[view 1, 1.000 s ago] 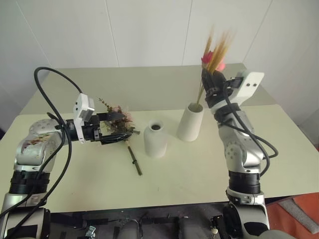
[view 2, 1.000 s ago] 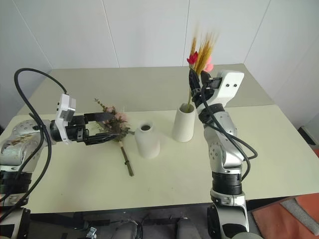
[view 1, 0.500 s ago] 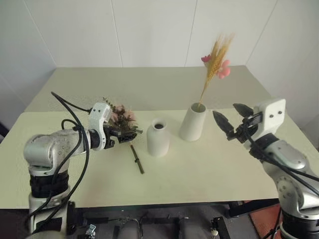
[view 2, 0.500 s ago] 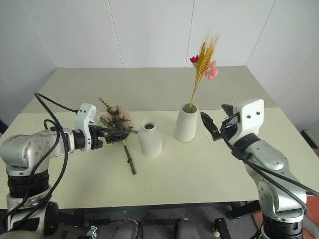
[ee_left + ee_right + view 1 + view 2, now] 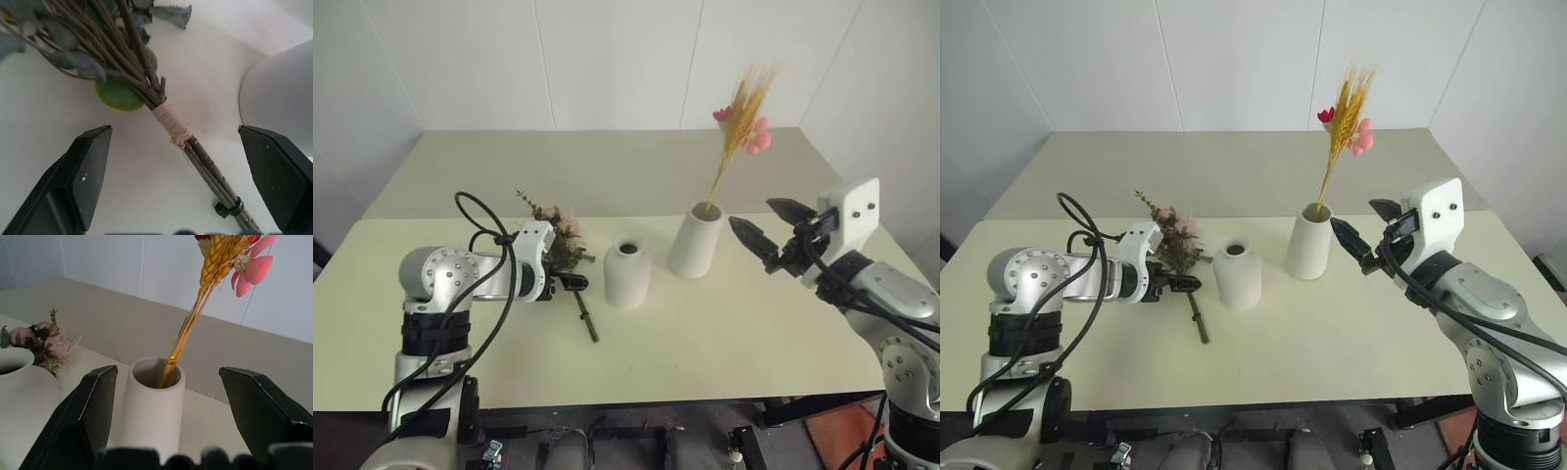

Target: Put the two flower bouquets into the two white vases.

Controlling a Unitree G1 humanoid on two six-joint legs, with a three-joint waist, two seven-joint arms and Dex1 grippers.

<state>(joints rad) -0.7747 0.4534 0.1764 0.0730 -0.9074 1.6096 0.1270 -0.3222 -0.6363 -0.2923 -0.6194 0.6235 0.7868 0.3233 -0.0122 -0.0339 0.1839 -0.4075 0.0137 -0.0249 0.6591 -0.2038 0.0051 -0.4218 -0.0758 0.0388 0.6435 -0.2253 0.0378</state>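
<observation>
Wheat stalks [image 5: 1342,117] standing in tall vase [image 5: 1309,243], leaning a little, pink blooms at the top. Short vase [image 5: 1236,274] sitting just beside tall vase on its left, mouth open, nothing in it. Roses [image 5: 1173,233] lying flat on table [image 5: 1332,333], heads pointing toward the far wall, dark stem [image 5: 1197,319] trailing toward the near edge, close to short vase's left side.

Left gripper [image 5: 183,161] hanging over the stem with fingers [image 5: 80,171] spread wide, straddling the taped binding [image 5: 171,125], gripping nothing; a green round piece of the bouquet showing under the leaves. Seen from the head, left gripper [image 5: 1183,283] pointing right, just at the base of the roses.

Right gripper [image 5: 168,416] hovering in the air right of tall vase, well apart from it, fingers [image 5: 83,416] standing wide, holding nothing, framing tall vase between them. Seen from the head, right gripper [image 5: 1363,235] pointing left at tall vase.
</observation>
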